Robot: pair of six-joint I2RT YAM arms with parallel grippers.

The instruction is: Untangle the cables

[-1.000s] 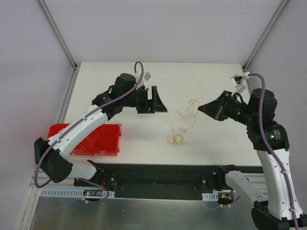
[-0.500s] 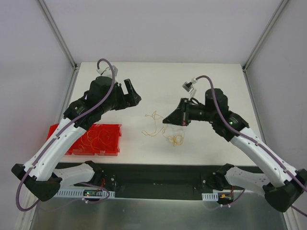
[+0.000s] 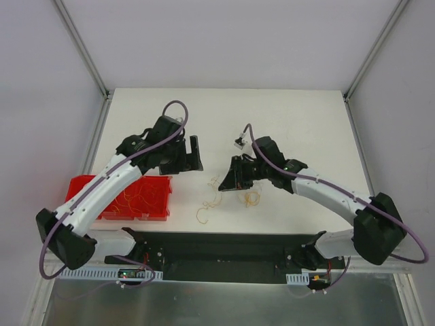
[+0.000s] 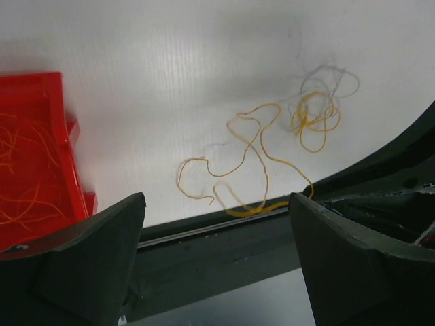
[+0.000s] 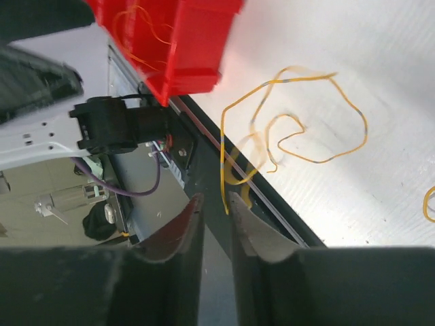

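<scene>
Your right hand (image 5: 216,207) is hanging well above the tabletop, in from the near edge. Its two fingers (image 5: 178,234) are standing only a narrow slit apart. The tip of one long orange-yellow strand (image 5: 222,170) is sitting right at the mouth of that slit, and you cannot tell whether the fingers are touching it. From there the strand is looping out across the white surface. Part of it is hanging in the air, short of the black strip (image 3: 224,248) that is running along the near edge.

Your left hand (image 3: 192,157) is hovering just to the left of the right one. Its fingers (image 4: 95,258) are spread wide and gripping nothing, and the same strand is lying on the tabletop in front of them.

A small tangle (image 4: 314,115) of orange-yellow and whitish cables is lying just beside the strand. It is on the side toward the right edge, close by your right hand and around the middle of the near edge.

You are working with two hands, one loose strand and one tangle whose strands are too fine to count. One red bin (image 3: 136,215) is sitting toward the near left corner with more thin orange strands in it.

For moving, the two hands are leaving only a small gap between them. The bin is hemming in the near left side and the black strip is bounding the near edge. The broad room is lying toward the far edge and both far corners.
</scene>
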